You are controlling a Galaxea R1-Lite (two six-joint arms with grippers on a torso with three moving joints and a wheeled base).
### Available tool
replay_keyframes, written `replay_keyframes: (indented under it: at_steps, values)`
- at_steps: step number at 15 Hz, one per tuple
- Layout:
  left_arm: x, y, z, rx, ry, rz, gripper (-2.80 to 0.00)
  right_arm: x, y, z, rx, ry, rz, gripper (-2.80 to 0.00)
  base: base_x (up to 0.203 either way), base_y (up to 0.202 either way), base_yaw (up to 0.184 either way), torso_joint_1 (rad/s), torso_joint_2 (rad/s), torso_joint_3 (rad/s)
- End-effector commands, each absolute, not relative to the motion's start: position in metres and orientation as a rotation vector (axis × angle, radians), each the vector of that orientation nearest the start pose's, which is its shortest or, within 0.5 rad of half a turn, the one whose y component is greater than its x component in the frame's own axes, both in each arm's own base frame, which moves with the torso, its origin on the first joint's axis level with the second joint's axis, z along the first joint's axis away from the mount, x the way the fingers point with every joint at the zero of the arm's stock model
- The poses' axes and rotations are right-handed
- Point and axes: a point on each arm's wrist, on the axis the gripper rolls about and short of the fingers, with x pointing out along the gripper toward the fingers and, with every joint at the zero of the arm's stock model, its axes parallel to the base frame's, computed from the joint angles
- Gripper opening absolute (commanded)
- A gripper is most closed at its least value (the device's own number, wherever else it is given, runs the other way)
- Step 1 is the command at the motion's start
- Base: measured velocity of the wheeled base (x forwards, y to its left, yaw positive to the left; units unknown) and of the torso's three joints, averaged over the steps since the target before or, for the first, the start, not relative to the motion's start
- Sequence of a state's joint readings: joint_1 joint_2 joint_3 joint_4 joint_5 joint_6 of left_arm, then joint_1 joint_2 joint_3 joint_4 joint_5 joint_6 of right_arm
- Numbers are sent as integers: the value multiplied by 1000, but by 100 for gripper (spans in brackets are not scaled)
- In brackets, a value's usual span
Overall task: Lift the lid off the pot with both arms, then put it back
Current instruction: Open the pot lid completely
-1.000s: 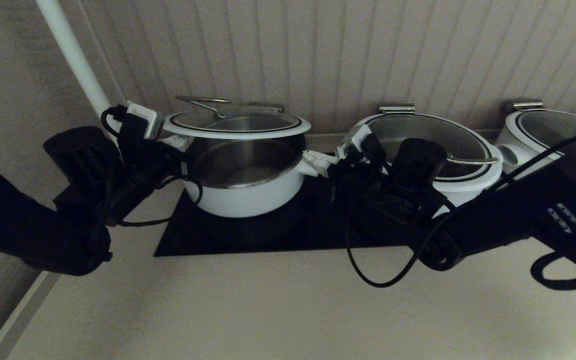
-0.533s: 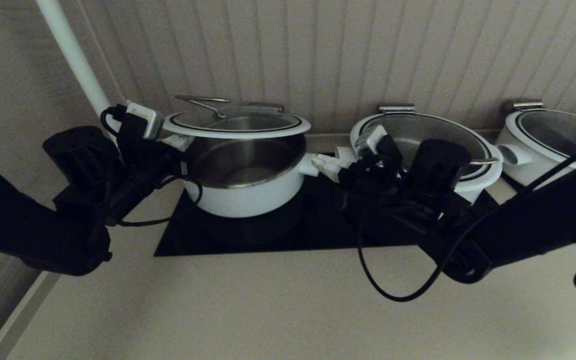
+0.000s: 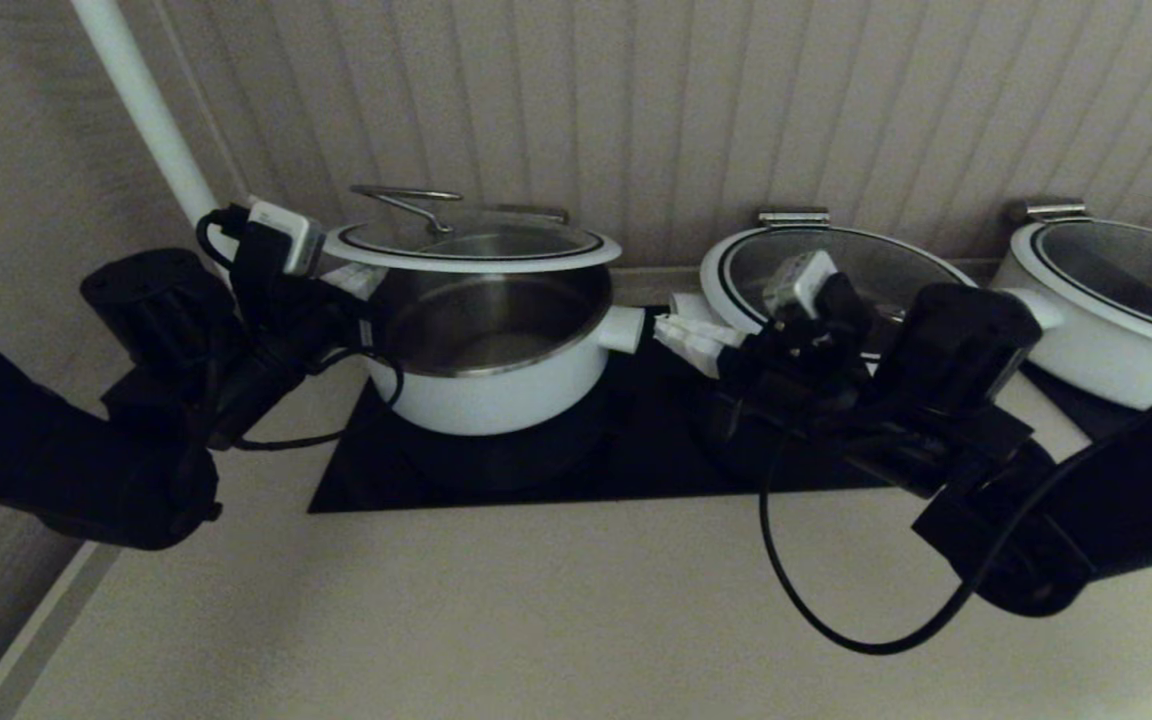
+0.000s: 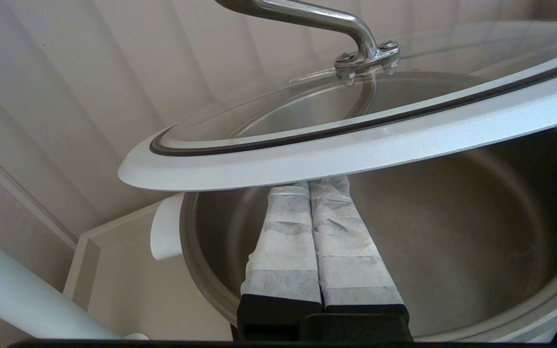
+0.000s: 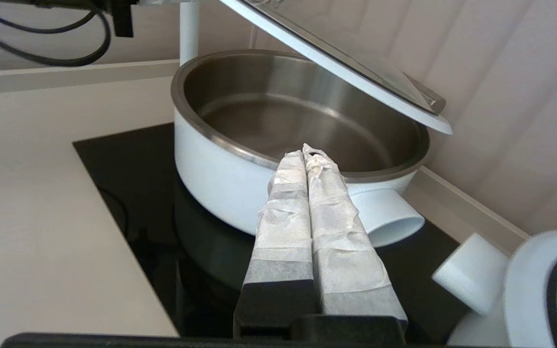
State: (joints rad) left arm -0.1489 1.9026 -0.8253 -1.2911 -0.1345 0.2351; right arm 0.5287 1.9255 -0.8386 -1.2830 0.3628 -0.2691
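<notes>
I see the lid (image 3: 471, 246) tilted up above the pot (image 3: 486, 350), which sits on the black cooktop (image 3: 636, 450). My left gripper (image 4: 315, 186) has its fingers pressed together, tips tucked under the lid's white rim over the pot's mouth, propping it. My right gripper (image 5: 307, 151) is clenched empty, just off the pot's right side handle (image 5: 387, 217), touching nothing.

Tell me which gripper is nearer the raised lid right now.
Left. The left gripper sits shut directly under the lid, at its left rim. The right gripper is shut too, off to the right beside the pot side handle, apart from the lid.
</notes>
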Motion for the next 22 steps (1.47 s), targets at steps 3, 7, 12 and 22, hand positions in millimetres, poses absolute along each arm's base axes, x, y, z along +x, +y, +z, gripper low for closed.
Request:
replay_keyframes:
  at_steps: [3,7,12,22]
  values:
    - [342,-54,189,232,-259,-255,-280,280,172,190,-243,-333,851,-280,0,0,0,0,0,0]
    - [342,-54,189,232,-259,-256,-280,261,160,195,-241,-325,807,-280,0,0,0,0,0,0]
    - [343,-54,188,232,-254,-257,-280,239,145,194,-241,-289,747,-280,0,0,0,0,0,0]
    - [344,-55,186,231,-249,-258,-280,181,85,178,-262,-181,614,-280,0,0,0,0,0,0]
